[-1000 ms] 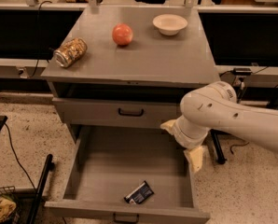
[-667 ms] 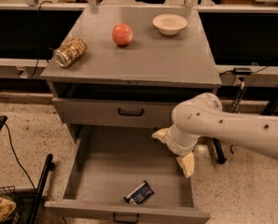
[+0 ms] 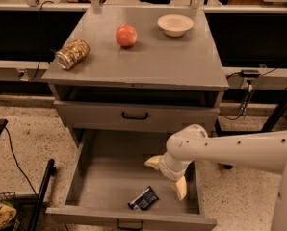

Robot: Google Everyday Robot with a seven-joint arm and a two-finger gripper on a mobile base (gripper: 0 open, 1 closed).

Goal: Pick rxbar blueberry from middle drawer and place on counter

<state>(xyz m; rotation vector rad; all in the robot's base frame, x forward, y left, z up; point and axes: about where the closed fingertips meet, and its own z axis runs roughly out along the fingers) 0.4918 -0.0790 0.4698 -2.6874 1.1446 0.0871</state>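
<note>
A white robot arm (image 3: 240, 150) reaches from the right into the open middle drawer (image 3: 79, 173), a wide, deep grey box, its cream two-finger gripper (image 3: 164, 179) hanging with fingers spread wide, holding nothing. The rxbar blueberry (image 3: 143, 198), a small flat bar in a dark navy wrapper, lies on the drawer floor near the front, just beside the gripper, untouched. The flat grey counter (image 3: 148, 64) above carries a gold can (image 3: 72, 54), a round red fruit (image 3: 126, 35) and a pale bowl (image 3: 175, 24).
</note>
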